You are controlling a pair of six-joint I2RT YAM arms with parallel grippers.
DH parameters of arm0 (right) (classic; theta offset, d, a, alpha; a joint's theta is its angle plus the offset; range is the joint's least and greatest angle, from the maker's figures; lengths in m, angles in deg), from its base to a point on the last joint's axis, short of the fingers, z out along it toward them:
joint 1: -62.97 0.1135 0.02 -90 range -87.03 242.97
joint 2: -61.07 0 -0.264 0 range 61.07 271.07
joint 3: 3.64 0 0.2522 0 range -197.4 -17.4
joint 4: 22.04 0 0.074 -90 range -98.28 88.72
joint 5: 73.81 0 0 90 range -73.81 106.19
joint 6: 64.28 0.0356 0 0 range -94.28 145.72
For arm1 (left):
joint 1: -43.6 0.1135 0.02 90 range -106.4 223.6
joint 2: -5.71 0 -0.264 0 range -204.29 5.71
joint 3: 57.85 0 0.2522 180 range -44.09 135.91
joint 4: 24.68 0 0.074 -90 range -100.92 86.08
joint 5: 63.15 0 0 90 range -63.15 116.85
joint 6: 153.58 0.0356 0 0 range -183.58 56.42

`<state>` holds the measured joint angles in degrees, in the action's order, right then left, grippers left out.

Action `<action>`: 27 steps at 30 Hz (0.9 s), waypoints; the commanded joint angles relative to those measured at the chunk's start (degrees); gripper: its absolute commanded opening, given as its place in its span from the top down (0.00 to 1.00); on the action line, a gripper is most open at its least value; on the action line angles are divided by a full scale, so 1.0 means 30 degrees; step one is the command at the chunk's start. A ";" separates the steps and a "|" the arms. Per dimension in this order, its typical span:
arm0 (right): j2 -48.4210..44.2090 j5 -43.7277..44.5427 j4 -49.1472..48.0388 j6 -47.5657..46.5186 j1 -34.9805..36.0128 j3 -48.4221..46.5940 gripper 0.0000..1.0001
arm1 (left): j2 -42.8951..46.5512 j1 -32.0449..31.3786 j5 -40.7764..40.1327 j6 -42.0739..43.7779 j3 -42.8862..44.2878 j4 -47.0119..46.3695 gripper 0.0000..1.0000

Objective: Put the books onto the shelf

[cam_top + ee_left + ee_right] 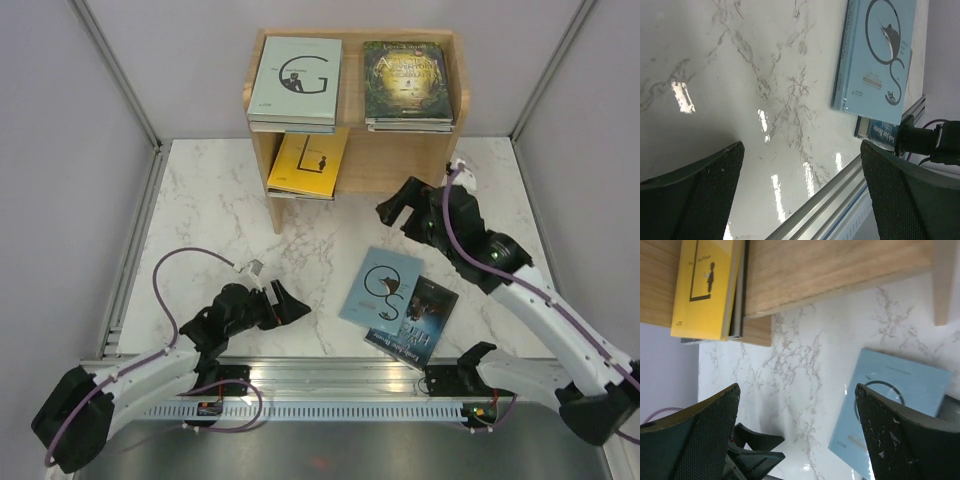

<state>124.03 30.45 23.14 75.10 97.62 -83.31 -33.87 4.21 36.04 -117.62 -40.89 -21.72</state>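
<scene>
Top external shows a pale blue book (382, 288) overlapping a dark book (430, 318) on the counter (220, 220) below the shelf (395, 160), so the right pincer (397, 212), spread wide and empty like the left pincer (292, 304), should take the blue one's free edge first.

On marble table (740, 75), blue book (875, 55) over dark book (881, 134); end effector (801, 145) agape.

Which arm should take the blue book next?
Probably right: the right gripper, open, hangs between the shelf and the blue book; the left gripper, also open, sits farther from the shelf.
</scene>
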 commanded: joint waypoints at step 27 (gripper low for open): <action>-0.0832 -0.4545 -0.9726 0.4277 -0.0624 1.5931 0.09 | -1.8625 -0.0051 0.6134 0.0905 0.6521 -1.6026 0.03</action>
<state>118.32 23.42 3.82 83.06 95.68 -40.97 -88.64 4.21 52.42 -114.71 -22.98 -64.15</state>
